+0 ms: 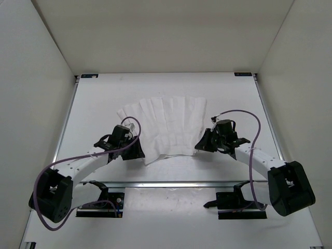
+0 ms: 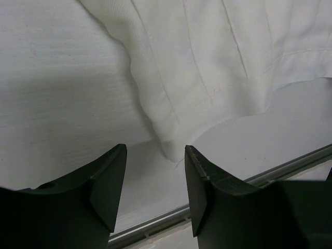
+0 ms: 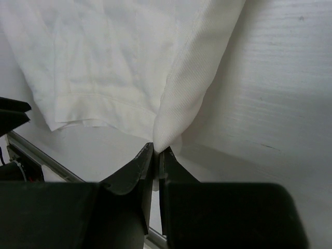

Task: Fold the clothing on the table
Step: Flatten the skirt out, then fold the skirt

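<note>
Logging from the top view: clothing (image 1: 166,124), one item, white and pleated, lying flat near the middle of the table (image 1: 93,104). It is spread as a fan, wide flared hem toward the far edge, narrower edge toward the arm bases, with its long axis running left to right across the table. I read the left gripper (image 1: 136,151) at the near-left corner of the fabric and the right gripper (image 1: 202,145) at the near-right corner. Left wrist view: jaws standing apart, nothing pinched; the corner tip of the fabric lies on the table just ahead of the gap, and the edge rail (image 2: 290,166) passes close by on the near side. Right wrist view: jaws closed tight on the near-right corner, a small peak of fabric drawn into them, the rest spreading away flat. Hazards, as I judge them: only one corner is held, so a lift or carry by the right arm alone would drag the clothing askew and crumple the pleats. The left jaws could close on bare table and miss so thin a corner. The right pinch takes very little cloth and could slip out under tension.
</note>
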